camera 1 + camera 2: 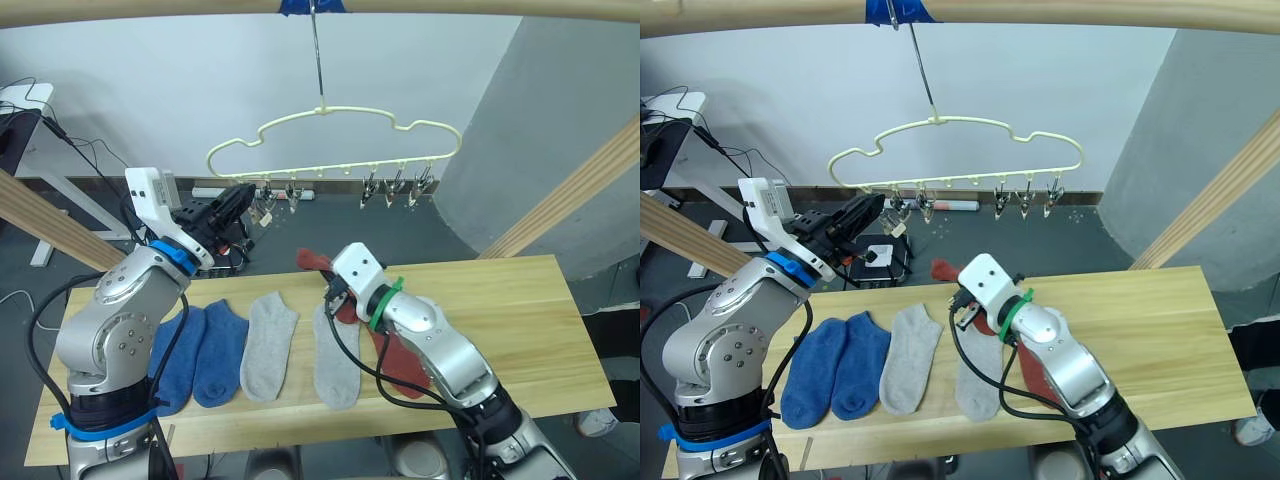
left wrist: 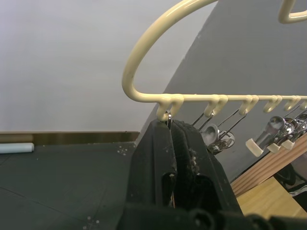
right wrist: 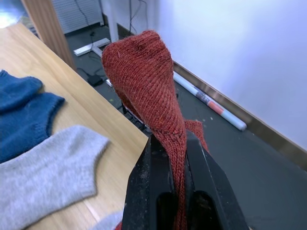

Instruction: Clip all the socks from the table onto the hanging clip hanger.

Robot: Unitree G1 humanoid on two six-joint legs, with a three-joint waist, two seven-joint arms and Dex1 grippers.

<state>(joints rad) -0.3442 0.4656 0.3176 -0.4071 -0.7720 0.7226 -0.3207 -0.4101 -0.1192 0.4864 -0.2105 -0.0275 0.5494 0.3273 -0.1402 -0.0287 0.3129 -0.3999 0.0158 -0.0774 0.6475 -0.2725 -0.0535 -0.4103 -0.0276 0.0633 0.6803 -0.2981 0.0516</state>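
- Right wrist view: right gripper (image 3: 178, 143) pinched tight on a ribbed rust-red sock (image 3: 144, 76) — raised over the plank table's (image 1: 520, 310) 12 o'clock edge.
- Left gripper (image 2: 171, 127) closed on the wire clip hanger's (image 1: 330, 112) end clip (image 2: 169, 116) at 9 o'clock.

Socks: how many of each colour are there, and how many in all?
Blue socks: 2
Grey socks: 2
Red socks: 2, one of them held in the right gripper jaws
Total: 6 socks
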